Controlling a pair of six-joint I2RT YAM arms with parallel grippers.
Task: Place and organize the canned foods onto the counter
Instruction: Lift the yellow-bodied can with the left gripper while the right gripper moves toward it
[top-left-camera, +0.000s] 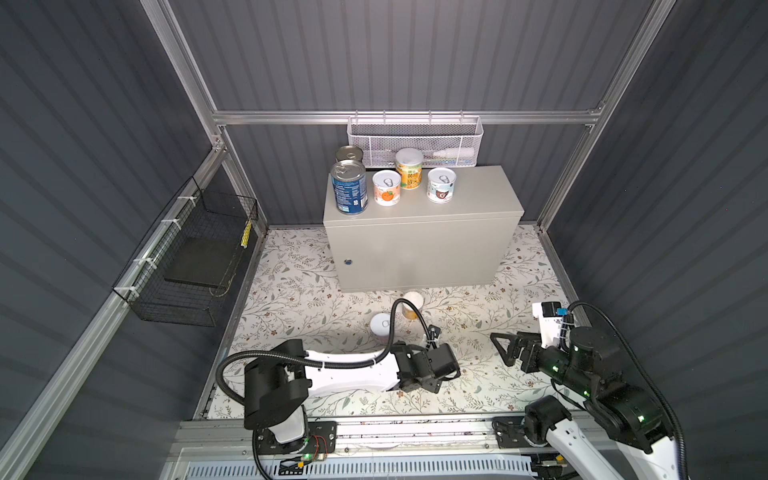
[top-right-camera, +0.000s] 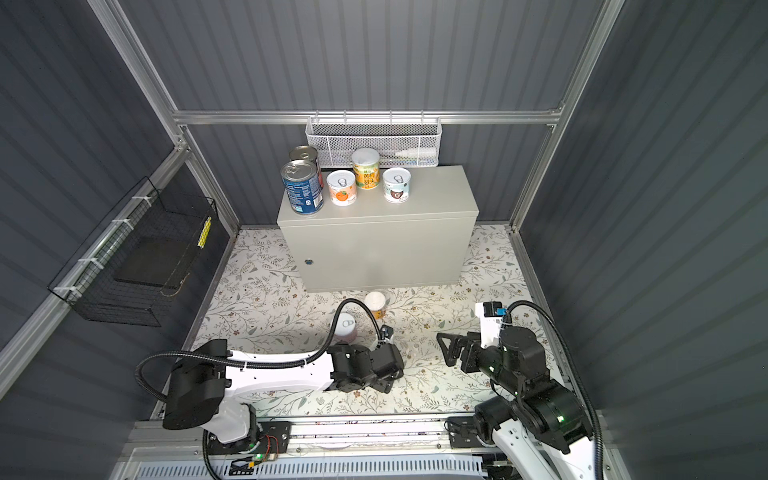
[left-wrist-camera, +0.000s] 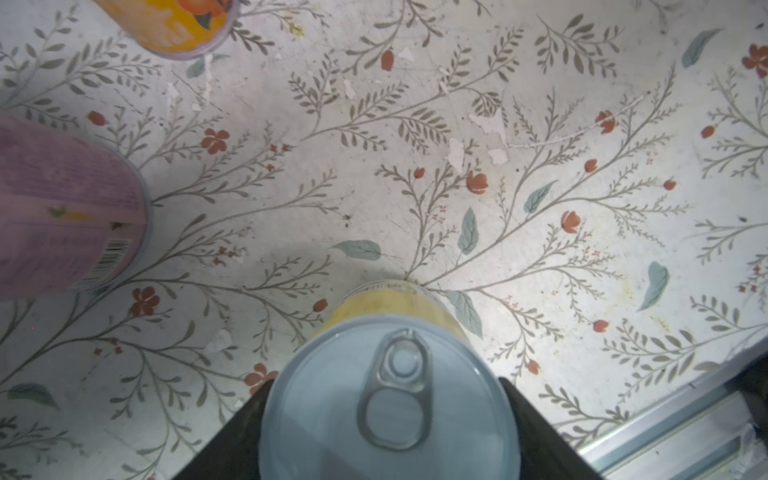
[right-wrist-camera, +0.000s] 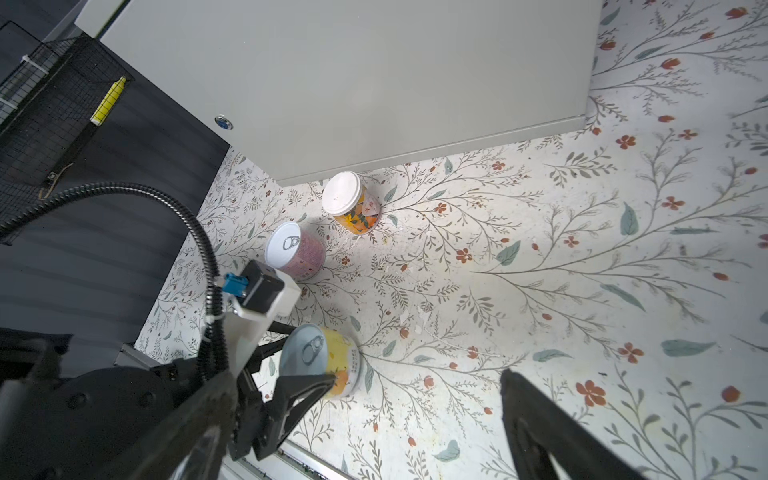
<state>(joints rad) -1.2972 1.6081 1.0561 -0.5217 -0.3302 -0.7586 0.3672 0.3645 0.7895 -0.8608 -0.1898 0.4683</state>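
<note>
my left gripper: clenched on yellow can | my right gripper: released | risk: smooth round wall slips as I lift

The yellow can is silver-lidded, the blurred can looks pink, the mat leafy-floral.

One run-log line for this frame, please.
phase: grasp | left pincer: shut on yellow can, on floor | right pincer: open, empty | counter: five cans | floor: pink can, orange can
</note>
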